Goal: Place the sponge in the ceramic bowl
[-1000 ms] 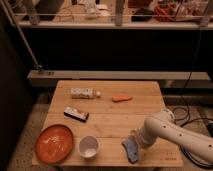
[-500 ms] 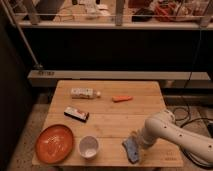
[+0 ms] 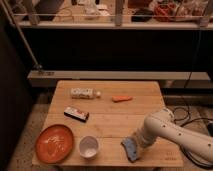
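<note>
The sponge point(image 3: 131, 149), a small blue-grey pad, lies near the front right edge of the wooden table point(image 3: 115, 120). My gripper point(image 3: 140, 142) sits at the end of the white arm, right over the sponge's right side. The ceramic bowl point(image 3: 55, 142), orange-red and shallow, rests at the front left corner. It has nothing in it.
A white cup point(image 3: 89, 146) stands between the bowl and the sponge. A dark red-and-white packet point(image 3: 76, 113) lies mid-left, a small bottle point(image 3: 83, 93) on its side at the back, and an orange carrot point(image 3: 122, 98) beside it. Cables trail on the floor at right.
The arm has shifted slightly; the sponge stays at the same spot by the front edge.
</note>
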`<state>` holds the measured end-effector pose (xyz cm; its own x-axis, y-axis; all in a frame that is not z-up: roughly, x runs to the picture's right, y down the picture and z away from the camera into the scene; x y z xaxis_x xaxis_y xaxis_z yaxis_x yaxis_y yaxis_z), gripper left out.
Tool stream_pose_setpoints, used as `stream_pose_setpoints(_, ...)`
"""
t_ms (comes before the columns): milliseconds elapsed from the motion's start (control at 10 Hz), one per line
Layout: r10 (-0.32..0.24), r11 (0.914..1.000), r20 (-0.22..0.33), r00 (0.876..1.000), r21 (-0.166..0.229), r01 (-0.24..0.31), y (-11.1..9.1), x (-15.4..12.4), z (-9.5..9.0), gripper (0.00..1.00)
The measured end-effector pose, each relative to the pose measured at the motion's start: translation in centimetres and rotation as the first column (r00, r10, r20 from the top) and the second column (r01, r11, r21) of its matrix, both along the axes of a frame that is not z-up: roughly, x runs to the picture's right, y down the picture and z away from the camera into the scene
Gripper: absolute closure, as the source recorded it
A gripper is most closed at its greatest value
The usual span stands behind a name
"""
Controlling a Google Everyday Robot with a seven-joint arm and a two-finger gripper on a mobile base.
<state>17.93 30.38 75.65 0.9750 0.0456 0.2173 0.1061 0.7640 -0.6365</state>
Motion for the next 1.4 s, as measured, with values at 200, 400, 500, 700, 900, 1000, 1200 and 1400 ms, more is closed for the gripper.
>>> stream_pose_setpoints(200, -0.013, 0.9998, -0.014, 1.000, 0.014, 0.013, -1.4, -0.3, -1.1, 0.90)
stream_pose_setpoints(400, -0.026, 0.9994, -0.031, 0.999, 0.021, 0.027, -2.4, -0.5, -1.9, 0.90)
stream_pose_setpoints(500, -0.037, 0.9990, -0.037, 0.999, 0.026, 0.038, -3.1, -0.9, -2.4, 0.90)
stream_pose_setpoints(700, -0.053, 0.9979, -0.036, 0.998, 0.035, 0.054, -3.8, -0.9, -2.7, 0.77)
stream_pose_setpoints(900, -0.076, 0.9957, -0.022, 0.997, 0.052, 0.077, -4.7, -1.7, -1.6, 0.67)
stream_pose_setpoints(1000, -0.085, 0.9945, -0.022, 0.996, 0.060, 0.086, -5.0, -1.9, -1.6, 0.67)
stream_pose_setpoints(1200, -0.088, 0.9930, -0.027, 0.996, 0.076, 0.090, -5.6, -2.1, -1.7, 0.60)
stream_pose_setpoints(1400, -0.092, 0.9914, -0.023, 0.996, 0.092, 0.093, -6.2, -2.4, -1.4, 0.53)
